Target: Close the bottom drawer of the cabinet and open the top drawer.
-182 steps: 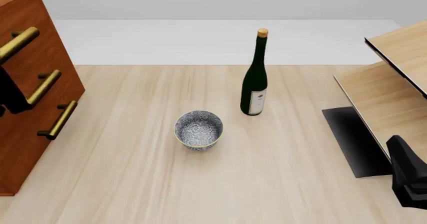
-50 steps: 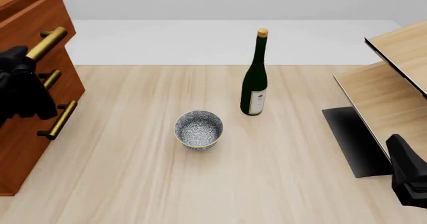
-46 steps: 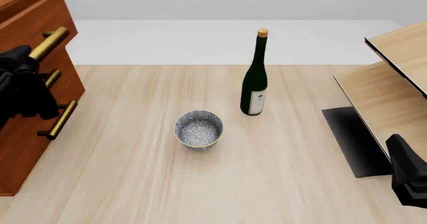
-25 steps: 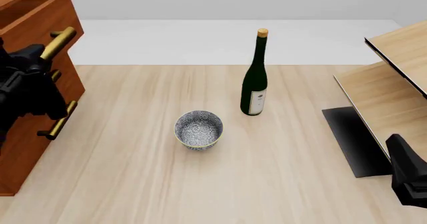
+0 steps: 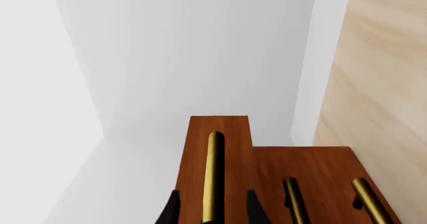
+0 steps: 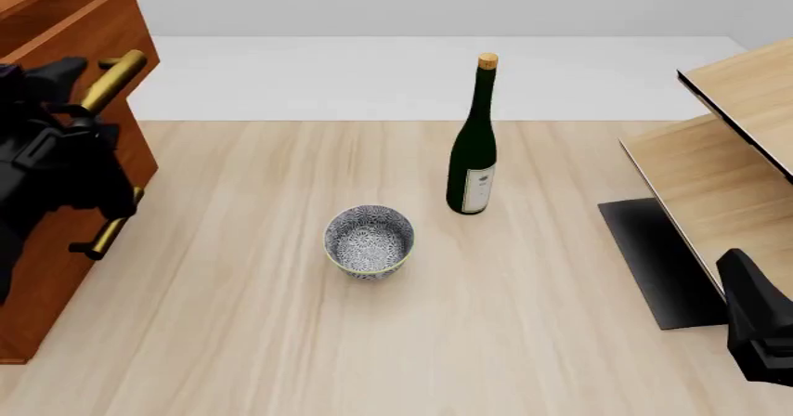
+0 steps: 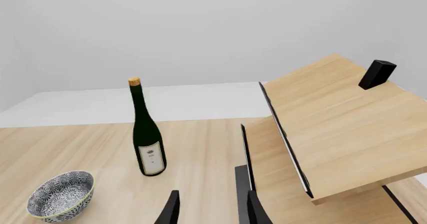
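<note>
Pale wood-grain table (image 6: pixel 521 342) fills most of the front view, backed by a plain white wall, with wide bare room across its middle and lower part. At the far left edge stands the cabinet (image 6: pixel 37 277), reddish-brown and smooth, cut off by the frame. Its top drawer (image 6: pixel 87 21), in the upper left corner, juts out from the cabinet front, its hollow showing from above, and its round brass bar handle (image 6: pixel 114 74) slants toward the table. The bottom drawer (image 6: pixel 50 249) sits lower down, flush with the cabinet face, only the end of its brass bar showing past the arm.

The left gripper (image 5: pixel 211 211) is black; in the left wrist view its fingers (image 5: pixel 172 211) stand apart on either side of the top drawer's handle, with slim gaps, so I cannot tell that they press it. In the front view the dark arm hides much of the cabinet's face.

Near mid-table sits a round bowl (image 6: pixel 370 240) with a fine blue-and-white pattern, and just behind it to the right a tall dark green bottle (image 6: pixel 473 156), upright, with a pale label and gold cap. A light-wood shelf unit (image 6: pixel 719 147) with slanting boards closes off the right edge. The right gripper (image 7: pixel 208 209) hangs at the lower right, fingers parted, holding nothing.
</note>
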Controlling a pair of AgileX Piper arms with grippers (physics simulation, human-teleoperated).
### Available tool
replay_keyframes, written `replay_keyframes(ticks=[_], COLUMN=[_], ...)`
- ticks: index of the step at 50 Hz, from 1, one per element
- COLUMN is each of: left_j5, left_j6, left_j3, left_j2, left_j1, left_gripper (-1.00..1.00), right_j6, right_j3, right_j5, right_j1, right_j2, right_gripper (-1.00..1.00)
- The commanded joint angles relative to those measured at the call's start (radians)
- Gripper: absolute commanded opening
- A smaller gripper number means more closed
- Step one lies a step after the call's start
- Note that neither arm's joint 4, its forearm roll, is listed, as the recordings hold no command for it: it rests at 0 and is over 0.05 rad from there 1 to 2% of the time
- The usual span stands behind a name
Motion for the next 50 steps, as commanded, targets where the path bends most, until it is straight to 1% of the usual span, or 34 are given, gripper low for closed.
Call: replay_keyframes(ticks=[1,26,41,50], left_j5=[0.003,0.007,0.025,0.042], left_j6=[0.002,-0.011,-0.025,-0.023], left_j3=[-0.025,-0.03,-0.025,-0.04], left_j2=[0.027,0.037,0.021,0.009], left_j1=[-0.009,-0.011,-0.03,-0.044], left_gripper=[1.0,1.0,1.0,1.0], right_j6=[0.0,0.0,0.001,0.005], right_j3=[0.0,0.0,0.0,-0.001], right_j5=[0.0,0.002,0.002,0.004], right_j1=[0.0,-0.001,0.001,-0.001], right_j2=[0.0,-0.002,-0.002,-0.004], right_gripper=[1.0,1.0,1.0,1.0])
